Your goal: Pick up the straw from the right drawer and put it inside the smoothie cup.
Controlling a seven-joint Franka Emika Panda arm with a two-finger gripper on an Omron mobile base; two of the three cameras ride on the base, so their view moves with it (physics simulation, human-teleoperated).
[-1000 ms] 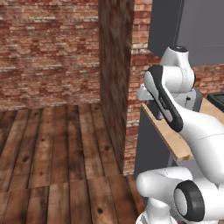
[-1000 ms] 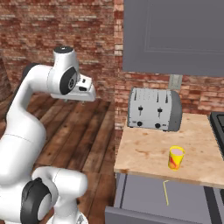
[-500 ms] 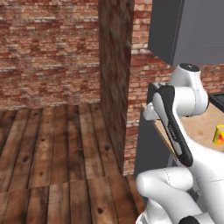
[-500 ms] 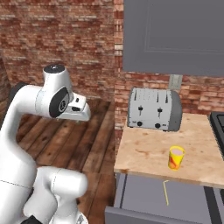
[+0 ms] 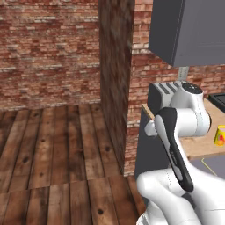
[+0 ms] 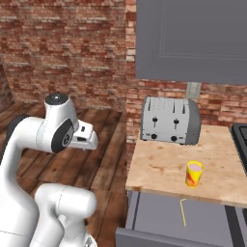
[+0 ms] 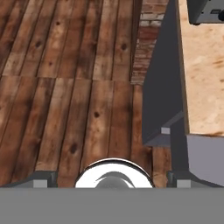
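Straw (image 6: 183, 212) lies in the open drawer (image 6: 202, 219) below the desk (image 6: 159, 169), near the cup (image 6: 193, 173); the claw's spread probably cannot be told.

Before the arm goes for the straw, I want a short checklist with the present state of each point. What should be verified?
1. Wide grey drawer pulled open: ok.
2. Thin pale yellow straw lying free on the drawer floor: ok.
3. Small yellow cup with the red-orange mark upright on the wooden counter: ok.
4. Cup apart from the silver toaster: ok.
5. Fingers open: cannot tell.
6. Hand above the drawer: not ok; the hand view looks at the plank floor beside the cabinet.
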